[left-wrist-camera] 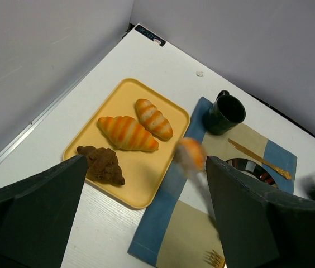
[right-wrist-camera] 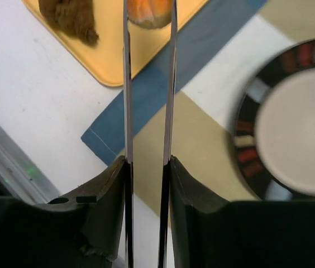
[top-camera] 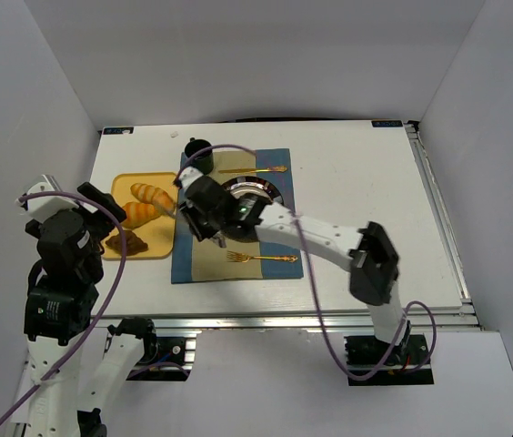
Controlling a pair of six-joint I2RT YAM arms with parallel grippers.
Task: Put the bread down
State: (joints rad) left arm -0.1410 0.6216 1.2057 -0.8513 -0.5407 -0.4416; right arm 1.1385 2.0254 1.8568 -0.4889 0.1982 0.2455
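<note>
Right claw (right-wrist-camera: 149, 8) pinches the bread (left-wrist-camera: 192, 152) with metal tongs over the seam between yellow tray (left-wrist-camera: 146, 178) and blue placemat (left-wrist-camera: 158, 228).

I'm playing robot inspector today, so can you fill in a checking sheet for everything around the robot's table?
Surface: white table, blue and tan placemat on it.
Job's things: bread, held in the tongs in the right gripper near the yellow tray.
Clutter: tray holds striped rolls and brown pastry; plate, gold knife, gold fork on the placemat, mug at its corner.
Grippers: right gripper shut on the metal tongs; left gripper open, empty.
Cables: purple cables along both arms.
Surroundings: grey walls, metal rail at the near edge.
</note>
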